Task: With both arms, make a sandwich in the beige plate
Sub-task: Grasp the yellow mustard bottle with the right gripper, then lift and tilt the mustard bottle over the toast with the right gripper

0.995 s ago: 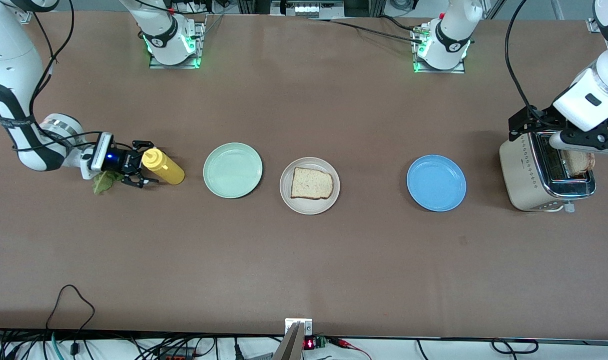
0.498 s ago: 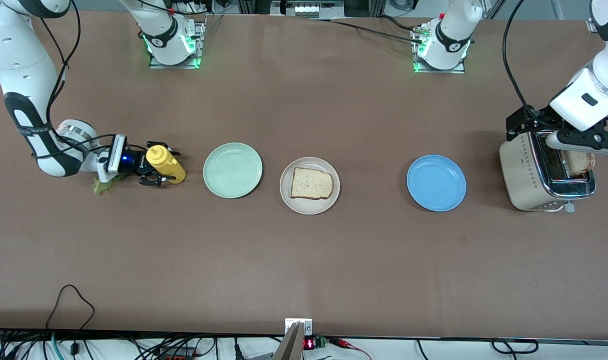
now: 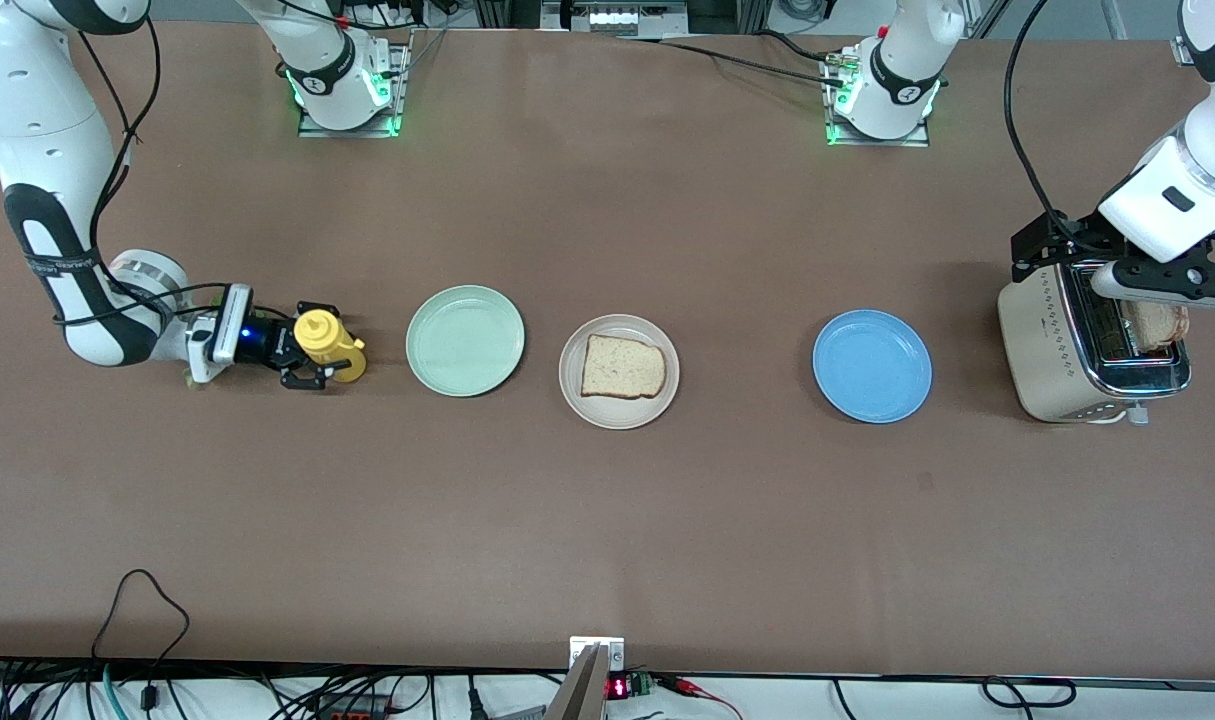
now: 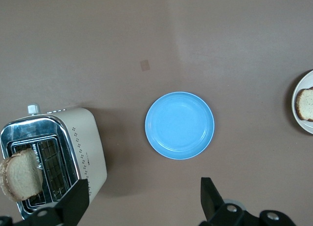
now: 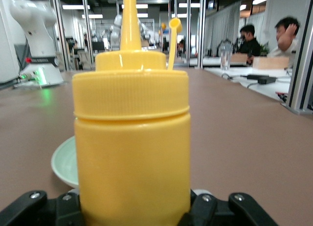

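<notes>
The beige plate [image 3: 574, 398] sits mid-table with one untoasted bread slice [image 3: 622, 367] on it; both also show at the edge of the left wrist view. A second slice [image 3: 1157, 324] stands in the toaster [image 3: 1052, 345]. The lettuce [image 3: 195, 381] is almost wholly hidden under the right wrist. My right gripper [image 3: 317, 346] is low at the right arm's end of the table, its fingers on either side of an upright yellow squeeze bottle [image 3: 332, 350] that fills the right wrist view [image 5: 131, 138]. My left gripper [image 3: 1162, 283] hangs open and empty over the toaster [image 4: 93, 147].
A mint-green plate [image 3: 465, 340] lies between the bottle and the beige plate. A blue plate [image 3: 872, 365] lies between the beige plate and the toaster, and shows in the left wrist view [image 4: 179, 125]. Cables run along the table's front edge.
My right gripper has advanced round the yellow bottle, and the bottle has shifted slightly toward the front camera with it. The wrist now covers the lettuce. The left arm has barely moved.
</notes>
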You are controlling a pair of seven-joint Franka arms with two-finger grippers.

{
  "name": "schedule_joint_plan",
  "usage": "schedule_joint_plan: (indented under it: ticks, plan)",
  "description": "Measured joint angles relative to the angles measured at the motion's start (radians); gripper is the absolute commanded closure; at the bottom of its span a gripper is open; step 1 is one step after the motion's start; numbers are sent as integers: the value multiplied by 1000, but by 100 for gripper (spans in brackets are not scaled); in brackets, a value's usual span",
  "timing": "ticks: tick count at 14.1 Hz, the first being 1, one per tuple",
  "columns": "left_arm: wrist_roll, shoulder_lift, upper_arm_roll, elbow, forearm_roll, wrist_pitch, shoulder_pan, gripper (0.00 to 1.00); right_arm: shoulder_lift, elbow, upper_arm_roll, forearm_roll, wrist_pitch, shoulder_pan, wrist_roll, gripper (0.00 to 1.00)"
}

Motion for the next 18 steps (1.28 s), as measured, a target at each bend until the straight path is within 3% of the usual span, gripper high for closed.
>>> schedule_joint_plan:
  ticks: [8, 14, 18]
  plan:
    - [0, 0, -1, 0, 0, 0, -4, 0, -213, 30, 0, -15, 566, 357, 369, 84]
    - [0, 0, -1, 0, 0, 0, -9, 0, -220, 15, 0, -101, 1060, 648, 539, 84]
    - [0, 0, -1, 0, 0, 0, -10, 0, -180, 0, -2, -103, 1269, 764, 546, 85]
